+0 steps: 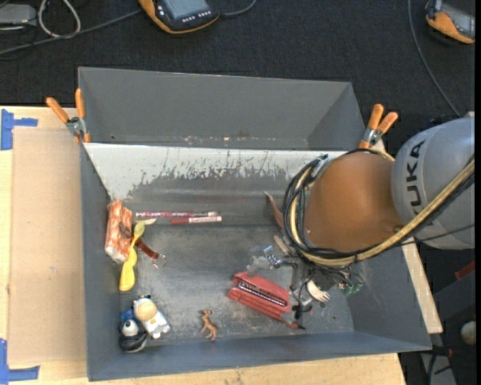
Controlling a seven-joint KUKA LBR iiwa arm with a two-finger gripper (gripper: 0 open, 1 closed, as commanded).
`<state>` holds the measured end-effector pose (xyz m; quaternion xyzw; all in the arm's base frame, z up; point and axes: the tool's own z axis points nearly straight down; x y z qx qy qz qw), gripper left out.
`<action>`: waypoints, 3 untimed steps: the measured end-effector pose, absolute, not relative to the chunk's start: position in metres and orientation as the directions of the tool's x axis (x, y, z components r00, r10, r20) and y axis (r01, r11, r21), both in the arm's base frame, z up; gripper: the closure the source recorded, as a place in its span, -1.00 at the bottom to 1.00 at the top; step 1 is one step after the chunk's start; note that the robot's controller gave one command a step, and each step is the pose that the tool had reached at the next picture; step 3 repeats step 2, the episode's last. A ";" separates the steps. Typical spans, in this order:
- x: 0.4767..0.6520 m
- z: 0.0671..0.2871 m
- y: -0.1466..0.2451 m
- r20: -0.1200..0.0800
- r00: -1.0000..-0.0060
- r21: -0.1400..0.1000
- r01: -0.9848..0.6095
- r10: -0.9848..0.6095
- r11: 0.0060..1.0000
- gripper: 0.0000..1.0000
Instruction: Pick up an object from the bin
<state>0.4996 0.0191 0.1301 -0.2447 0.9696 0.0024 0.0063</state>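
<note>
Arm (433,183) enters from the right of the camera view, its wrist under an orange cover (345,207) with dark cables (293,215) looped round it. The cover sits over the right part of the grey bin (216,107). The gripper (301,310) points down below the cover, low over the bin floor near the lower right corner. Its tip is at the right end of a flat red ribbed piece (259,292), which lies tilted on the floor with its left end higher in the view than its right. Contact between gripper and red piece: cannot tell. Open or closed: cannot tell, since the tip is dark and partly hidden by the wrist hardware. Nothing is seen lifted off the floor. Some of the other contents lie close round the gripper; others are well apart from it, on the left side of the bin. An orange-and-white packet (115,231) stands against the left wall, with a yellow spoon-shaped toy (129,268) just beside and below it. A thin red-and-white stick (178,216) lies flat near the back wall. A small white-and-blue figure (143,321) sits in the lower left corner. A small brown squiggle (207,323) lies near the front wall, between the figure and the red piece.
</note>
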 end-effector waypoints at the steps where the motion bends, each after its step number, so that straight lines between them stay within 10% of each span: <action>1: 0.510 0.097 0.007 -0.011 -0.874 0.004 -0.486 -0.485 0.874 -1.00; 3: 0.498 0.093 0.015 -0.013 -0.916 0.003 -0.402 -0.401 0.916 -1.00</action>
